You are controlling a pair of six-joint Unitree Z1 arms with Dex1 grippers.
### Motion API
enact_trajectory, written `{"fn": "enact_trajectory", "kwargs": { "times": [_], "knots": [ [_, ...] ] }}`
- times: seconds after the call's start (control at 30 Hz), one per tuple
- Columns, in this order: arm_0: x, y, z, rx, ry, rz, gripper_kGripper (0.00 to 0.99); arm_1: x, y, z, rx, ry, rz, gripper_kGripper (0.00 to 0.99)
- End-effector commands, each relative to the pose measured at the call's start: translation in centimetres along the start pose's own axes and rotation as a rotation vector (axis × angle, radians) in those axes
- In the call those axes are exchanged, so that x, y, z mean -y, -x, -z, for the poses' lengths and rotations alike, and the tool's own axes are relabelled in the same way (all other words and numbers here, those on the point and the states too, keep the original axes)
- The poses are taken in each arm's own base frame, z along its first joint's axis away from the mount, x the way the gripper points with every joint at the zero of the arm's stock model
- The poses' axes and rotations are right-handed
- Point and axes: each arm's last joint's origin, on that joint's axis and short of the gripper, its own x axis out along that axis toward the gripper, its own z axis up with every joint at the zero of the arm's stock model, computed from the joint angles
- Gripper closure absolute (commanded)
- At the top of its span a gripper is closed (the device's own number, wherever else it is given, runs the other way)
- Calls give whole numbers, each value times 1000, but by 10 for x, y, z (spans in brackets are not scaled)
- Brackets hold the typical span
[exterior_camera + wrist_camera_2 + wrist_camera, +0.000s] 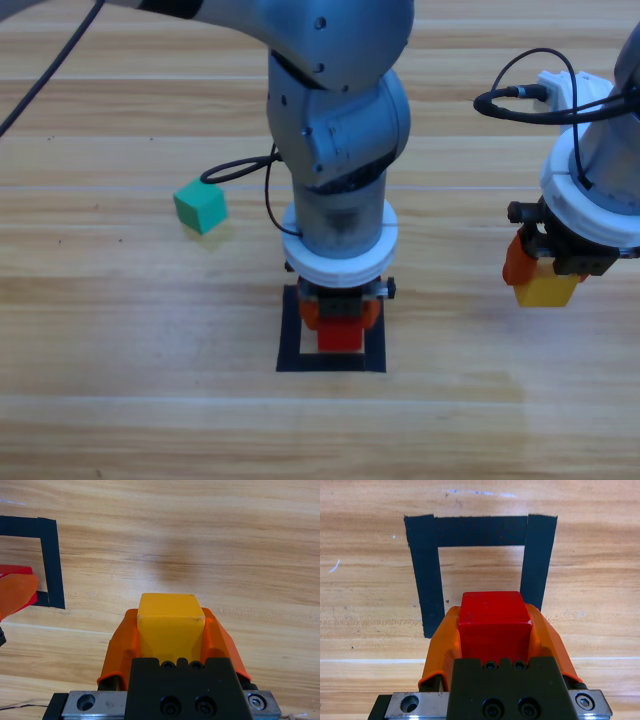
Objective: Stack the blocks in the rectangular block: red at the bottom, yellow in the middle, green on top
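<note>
My left gripper [340, 325] hangs over the black tape rectangle [290, 330], shut on the red cube [340, 335]. In the left wrist view the red cube [494, 622] sits between the orange jaws, with the tape rectangle [427, 575] on the wood just beyond it. To the right of the rectangle my right gripper [545, 280] is shut on the yellow cube [547, 290], also seen in the right wrist view, where the yellow cube [170, 620] fills the jaws. The green cube [200, 207] lies loose on the table to the left.
The left arm's grey body [335, 120] rises over the rectangle's far side. A black cable [240, 170] loops beside it, near the green cube. Bare wooden table [120, 400] spreads in front.
</note>
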Motion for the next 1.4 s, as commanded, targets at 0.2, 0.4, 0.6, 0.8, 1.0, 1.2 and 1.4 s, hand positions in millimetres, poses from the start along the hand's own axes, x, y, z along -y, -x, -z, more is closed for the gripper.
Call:
{"fn": "enact_trajectory", "kwargs": {
  "times": [0.2, 0.4, 0.6, 0.8, 1.0, 1.2, 1.4],
  "knots": [
    [-3, -26, -12, -17, 29, -30, 907, -10, -23, 2, -51, 35, 46, 969],
    [-3, -30, -12, -22, 30, -38, 907, -9, -23, 2, -51, 35, 48, 969],
    [-5, -34, -11, -25, 34, -51, 907, -9, -23, 3, -53, 35, 48, 969],
    [-8, -35, -13, -25, 50, -55, 907, -9, -24, 3, -53, 35, 50, 969],
    [-11, -31, -15, -23, 74, -51, 907, -9, -24, 3, -54, 36, 53, 969],
    [-10, -34, -15, -26, 75, -55, 907, -9, -25, 3, -54, 36, 55, 969],
    [-10, -39, -14, -31, 74, -64, 907, -9, -25, 3, -53, 36, 57, 969]
  ]
}}
